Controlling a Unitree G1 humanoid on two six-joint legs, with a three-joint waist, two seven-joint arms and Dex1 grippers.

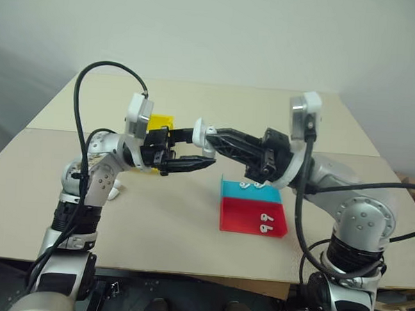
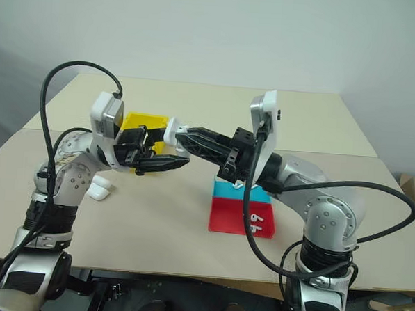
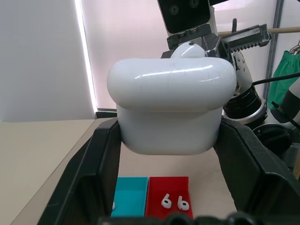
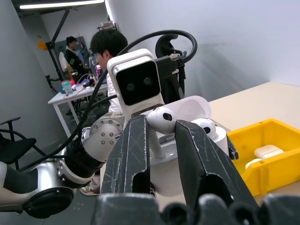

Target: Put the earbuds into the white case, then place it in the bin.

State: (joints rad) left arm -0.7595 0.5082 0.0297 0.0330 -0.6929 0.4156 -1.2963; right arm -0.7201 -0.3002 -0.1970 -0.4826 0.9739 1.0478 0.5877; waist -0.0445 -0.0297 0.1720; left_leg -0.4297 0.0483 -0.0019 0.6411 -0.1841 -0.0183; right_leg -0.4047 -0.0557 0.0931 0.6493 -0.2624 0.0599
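One earbud (image 4: 161,117) is pinched between the right gripper (image 4: 161,136) fingers, stem pointing down toward the white case (image 3: 171,110). That case, lid open, is clamped in the left gripper (image 3: 171,154) directly beneath, above the table and near the bin (image 2: 143,122).

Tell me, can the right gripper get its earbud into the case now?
Probably yes. The left gripper holds the case with its lid open, and the right gripper has the earbud right above the opening; nothing stands between.

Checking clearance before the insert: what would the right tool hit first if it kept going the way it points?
Most likely the open white case held by the left tool. The right tool, pinching an earbud, points straight at it; the remaining gap is hard to judge.
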